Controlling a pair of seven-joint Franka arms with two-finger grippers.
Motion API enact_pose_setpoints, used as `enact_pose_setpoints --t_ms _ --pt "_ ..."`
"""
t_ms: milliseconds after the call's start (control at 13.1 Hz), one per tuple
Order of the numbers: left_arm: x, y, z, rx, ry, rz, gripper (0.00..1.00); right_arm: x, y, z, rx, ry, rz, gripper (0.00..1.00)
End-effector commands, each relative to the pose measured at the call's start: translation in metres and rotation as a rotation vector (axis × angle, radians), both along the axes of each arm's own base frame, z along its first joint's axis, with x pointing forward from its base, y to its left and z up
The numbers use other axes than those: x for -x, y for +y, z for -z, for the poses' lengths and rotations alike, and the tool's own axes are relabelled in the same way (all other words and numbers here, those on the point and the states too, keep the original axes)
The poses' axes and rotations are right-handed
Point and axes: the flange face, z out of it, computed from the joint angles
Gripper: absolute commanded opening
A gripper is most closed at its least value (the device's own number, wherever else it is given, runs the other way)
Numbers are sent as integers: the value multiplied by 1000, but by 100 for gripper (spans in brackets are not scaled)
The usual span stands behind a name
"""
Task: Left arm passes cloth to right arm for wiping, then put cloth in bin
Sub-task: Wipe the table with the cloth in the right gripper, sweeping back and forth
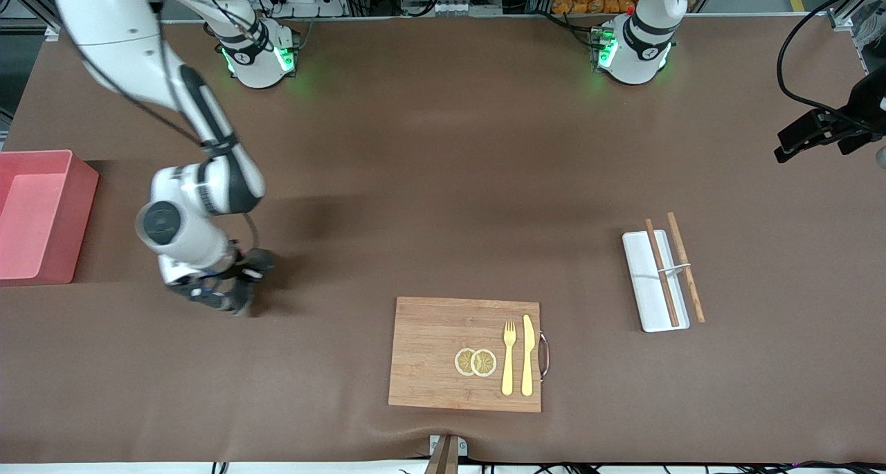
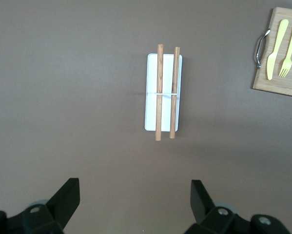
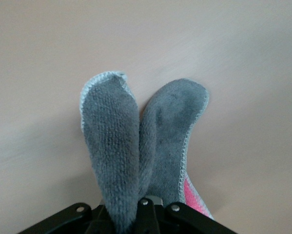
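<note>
Pinching the grey cloth [image 3: 136, 146] tight, the right gripper [image 1: 232, 297] is low over the brown table [image 1: 415, 183], near the pink bin [image 1: 38, 214] at the right arm's end. The left gripper [image 2: 136, 204] waits with fingers spread wide, high above the white tray [image 2: 164, 92] and its two wooden sticks [image 2: 159, 92]. No writing can be read.

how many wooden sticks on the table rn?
2. One wooden stick lies along the white tray; the other stick lies beside it at the tray's edge, toward the left arm's end. None seems hidden.
</note>
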Motion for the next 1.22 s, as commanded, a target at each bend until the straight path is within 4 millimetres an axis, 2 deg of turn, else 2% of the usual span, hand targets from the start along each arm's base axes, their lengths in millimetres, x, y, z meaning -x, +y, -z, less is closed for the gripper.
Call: enact_pose_setpoints --t_ms 0,76,153,305,382,534,687,763,992,1145 --pt "5 -4 -7 2 -13 23 100 15 61 -11 -13 -50 115 0" --pt "5 -5 -6 3 -12 24 100 17 83 -17 -29 -63 141 0" --pt "4 -5 -5 3 -8 26 100 17 95 -22 -37 -70 164 0" --pt "6 -10 -2 2 4 33 100 16 106 -35 -63 -79 174 0" --pt "7 -7 -1 2 16 29 100 15 121 -53 -110 -84 186 0" --pt "8 -5 -3 2 13 25 100 -1 141 -89 -126 -71 174 0" --pt "9 -6 -6 2 7 27 100 -21 142 -132 -116 -60 154 0" --pt "8 -6 -5 2 8 25 100 -29 132 -147 -107 -55 116 0" --pt "9 -8 -5 2 8 28 100 -48 59 -183 -89 -53 22 0" --pt "8 -13 -5 2 10 36 100 -56 -15 -206 -79 -51 -64 0"
